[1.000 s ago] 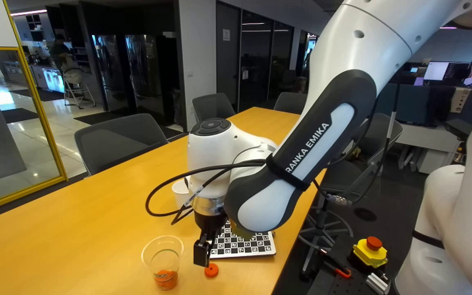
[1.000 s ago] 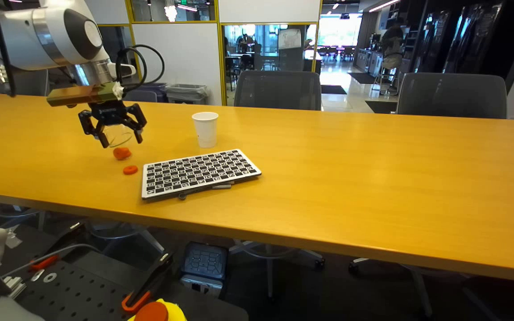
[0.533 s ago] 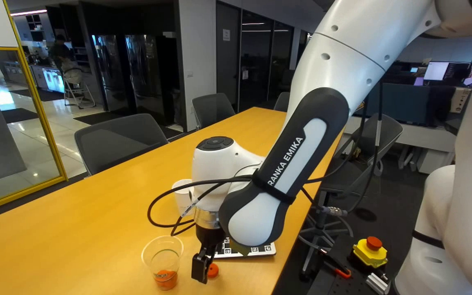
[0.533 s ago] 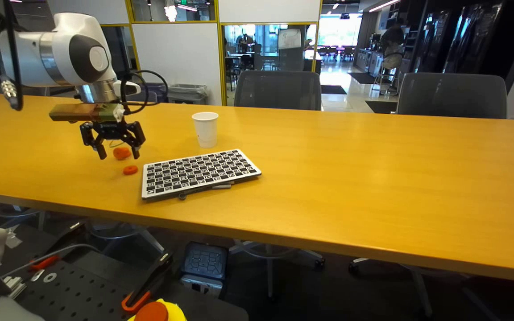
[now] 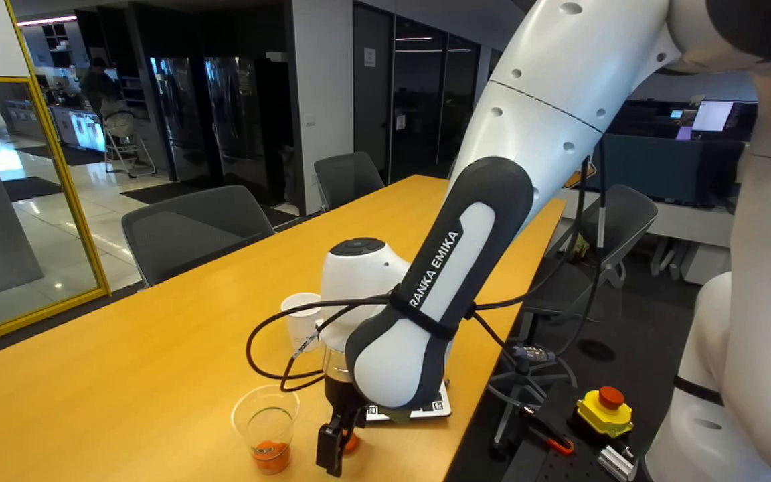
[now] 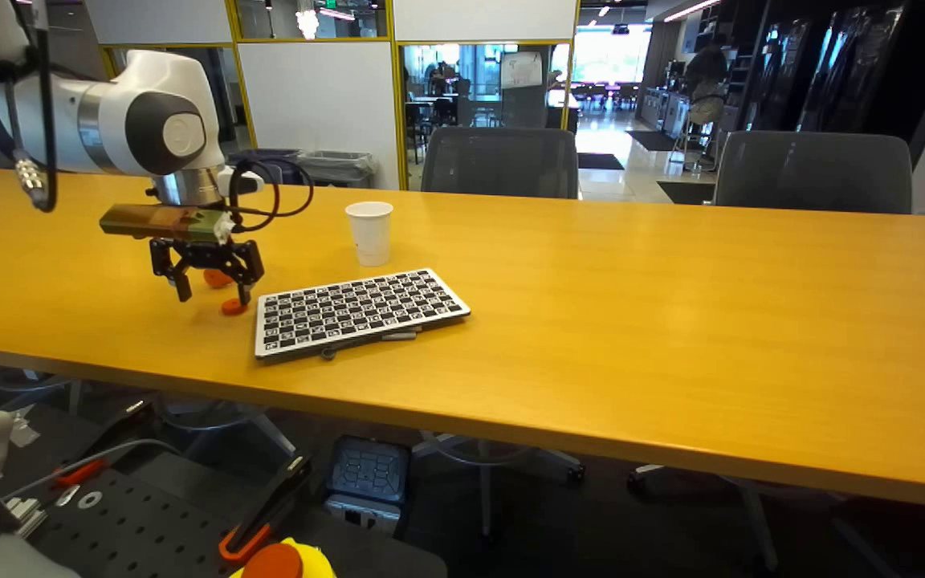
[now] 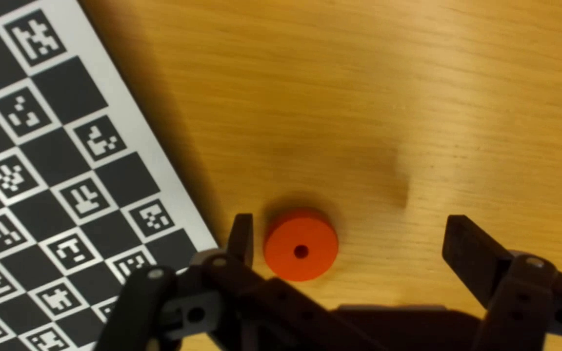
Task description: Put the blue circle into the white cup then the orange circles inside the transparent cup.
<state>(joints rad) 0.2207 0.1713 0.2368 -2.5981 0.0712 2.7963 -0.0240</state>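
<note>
One orange circle lies flat on the table, beside the checkered board. My gripper stands open above it, the disc between the fingers but much nearer the left one in the wrist view. In an exterior view a finger partly covers that disc. The transparent cup stands upright close by, with orange circles at its bottom; how many cannot be told. The white cup is upright farther along the table, its inside hidden. The blue circle does not show in any view.
The checkered board lies right beside the gripper, with dark tools under its front edge. A cable loops out from the wrist near the white cup. The table's front edge runs nearby; a red-topped button sits off the table.
The arm has lowered, bringing the gripper down from above to close over the loose orange circle, with a slight sideways shift toward it. Its fingers have stayed open. Cups and discs have not moved.
</note>
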